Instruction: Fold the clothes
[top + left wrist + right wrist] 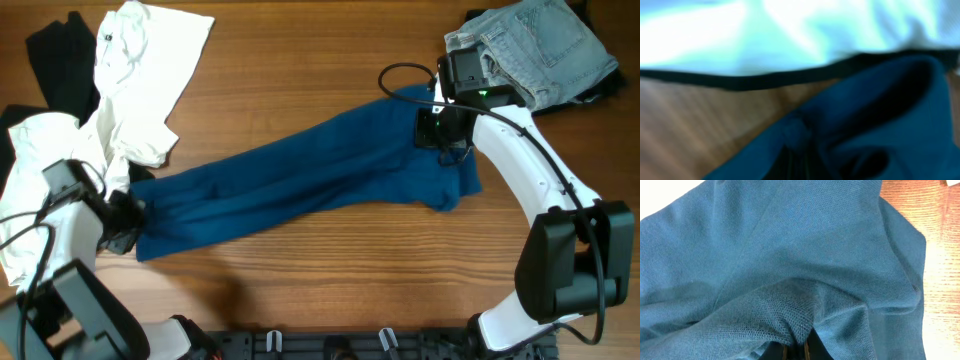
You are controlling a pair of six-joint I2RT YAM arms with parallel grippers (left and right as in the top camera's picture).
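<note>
The deep-blue garment [300,180] lies stretched in a long band across the table, from lower left to upper right. My left gripper [128,215] is shut on its lower-left end; the left wrist view shows blurred blue fabric [865,115] bunched at the jaws [800,165]. My right gripper [440,135] is shut on the upper-right end; the right wrist view shows a pinched fold of blue knit [790,270] between the fingers [797,347]. No buttons show.
White T-shirts [140,70] are piled at the left, with black fabric [60,60] beside them. Pale-blue denim jeans [535,45] lie at the upper right, close behind the right arm. The wooden table [330,270] shows in front.
</note>
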